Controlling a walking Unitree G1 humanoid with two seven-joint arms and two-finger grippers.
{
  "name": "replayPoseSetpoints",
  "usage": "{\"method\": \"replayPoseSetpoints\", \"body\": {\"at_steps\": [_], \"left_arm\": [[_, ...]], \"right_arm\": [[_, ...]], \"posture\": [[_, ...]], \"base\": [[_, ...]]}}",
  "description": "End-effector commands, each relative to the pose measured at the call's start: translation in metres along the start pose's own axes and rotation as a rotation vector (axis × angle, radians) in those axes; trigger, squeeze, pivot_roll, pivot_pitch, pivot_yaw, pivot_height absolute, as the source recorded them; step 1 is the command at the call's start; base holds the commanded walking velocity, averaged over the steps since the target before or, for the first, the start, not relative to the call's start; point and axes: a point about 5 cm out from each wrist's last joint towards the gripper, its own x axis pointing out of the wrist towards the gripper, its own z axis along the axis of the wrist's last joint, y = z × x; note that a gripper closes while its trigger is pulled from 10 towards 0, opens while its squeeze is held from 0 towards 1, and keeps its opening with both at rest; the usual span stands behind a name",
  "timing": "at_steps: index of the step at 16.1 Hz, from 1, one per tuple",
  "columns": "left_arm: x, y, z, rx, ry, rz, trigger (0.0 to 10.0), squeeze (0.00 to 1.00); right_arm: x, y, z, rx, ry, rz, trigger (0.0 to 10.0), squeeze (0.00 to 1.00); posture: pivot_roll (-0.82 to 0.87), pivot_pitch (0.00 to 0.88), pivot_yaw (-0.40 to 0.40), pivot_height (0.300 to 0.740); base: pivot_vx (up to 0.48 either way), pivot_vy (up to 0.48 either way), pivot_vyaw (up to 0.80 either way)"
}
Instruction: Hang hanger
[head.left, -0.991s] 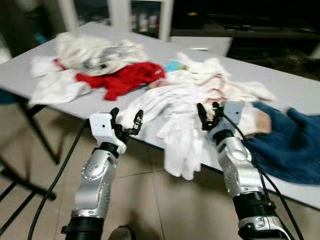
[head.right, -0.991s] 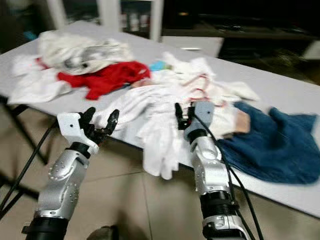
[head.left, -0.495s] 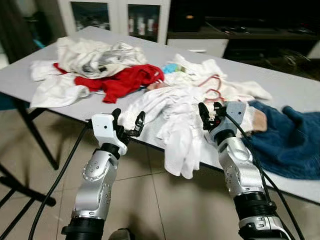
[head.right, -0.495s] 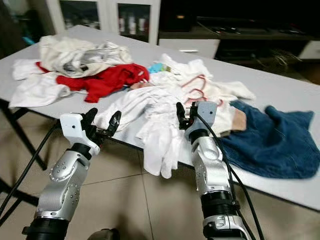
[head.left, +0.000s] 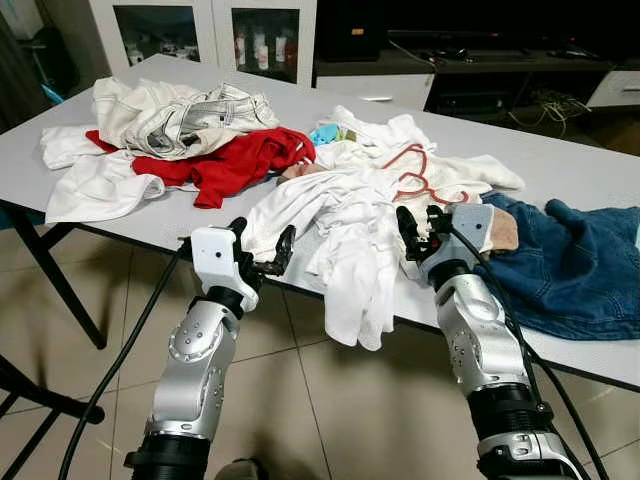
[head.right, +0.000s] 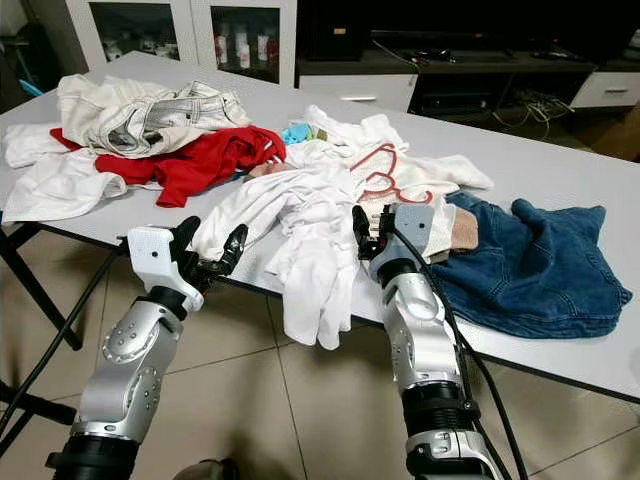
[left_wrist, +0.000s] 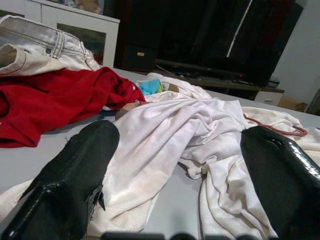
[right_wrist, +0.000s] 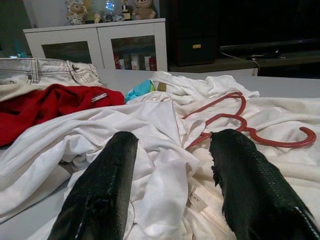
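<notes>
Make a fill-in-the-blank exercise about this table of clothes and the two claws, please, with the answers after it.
1. The thin red plastic hanger lies on top of crumpled ____ clothes.
2. The folded blue denim garment lies on the robot's ____ side of the grey table.
3. One white shirt hangs over the table's near ____.
4. The left claw and the right claw are both ____ and hold nothing.

Answers: white; right; edge; open
</notes>
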Motion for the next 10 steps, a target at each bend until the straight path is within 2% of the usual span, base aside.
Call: {"method": "replayPoseSetpoints", "body": {"at_steps": [1,9,10], "left_arm": [[0.0025,-0.0048,0.0001,0.013,0.002,-0.02,10.0,0.0],[0.0034,-0.0043,-0.0006,0.011,0.006,-0.021,10.0,0.0],[0.0036,-0.0043,-0.0007,0.011,0.007,-0.021,10.0,0.0]], "right_arm": [[0.0002,-0.0015,0.005,-0.003,-0.015,-0.004,10.0,0.0],[0.0012,-0.0002,0.0045,-0.01,-0.01,0.001,10.0,0.0],[0.0014,-0.0002,0.0045,-0.01,-0.01,0.001,10.0,0.0]], "posture": [[-0.01,0.0,-0.056,0.74],[-0.01,0.0,-0.053,0.74],[-0.01,0.0,-0.053,0.74]], "base": [[0.0,-0.42,0.0],[0.0,-0.424,0.0],[0.0,0.0,0.0]]}}
